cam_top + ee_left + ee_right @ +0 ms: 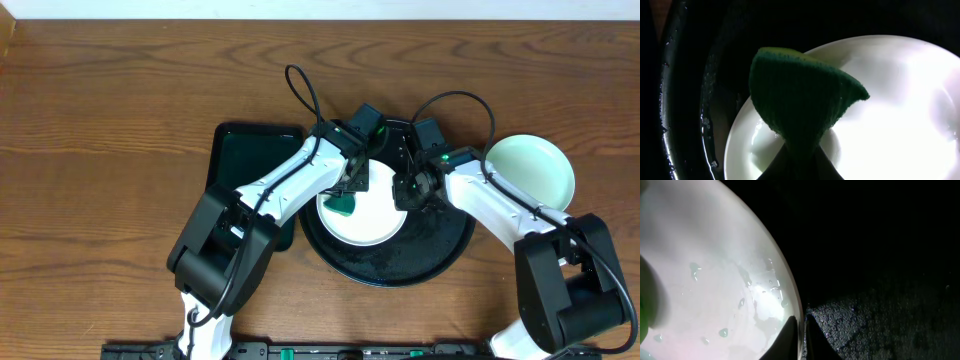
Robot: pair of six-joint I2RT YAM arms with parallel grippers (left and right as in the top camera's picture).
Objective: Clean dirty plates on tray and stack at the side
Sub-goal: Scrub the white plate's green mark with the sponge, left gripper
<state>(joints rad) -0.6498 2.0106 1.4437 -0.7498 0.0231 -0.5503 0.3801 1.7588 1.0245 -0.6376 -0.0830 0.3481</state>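
So here's where it's at: the small round white plate (372, 218) sits inside the large round glossy black tray (440, 255), a bit left of the tray's centre, and both arms are on it. The left tool (347, 195) is clamped narrow on a squashy dark green sponge (800, 100) with a yellowish top edge, which hangs over the left half of the plate. From the left wrist view I can't tell for sure whether the sponge is pressing on the surface or sitting just above it. The right tool (803, 326) is nearly closed, with one finger on each side of the plate's right rim, so it's pinching the edge. There are water drops on the plate near that rim, and no green smear that I can spot on the parts that show.

The bit that matters for the next move, I reckon: the sponge is on the left and the pinch is on the right, so the uncovered stretch of plate runs rightward from the sponge toward the right tool. The stacking spot looks to be the pale mint-green plate (530, 170) on the wooden table (100, 150) just right of the tray. That makes the right arm clearly the nearer one, and it already has the rim. The dark green rectangular tray (250, 160) is off on the left, by the left arm. Only two plates are visible to me.
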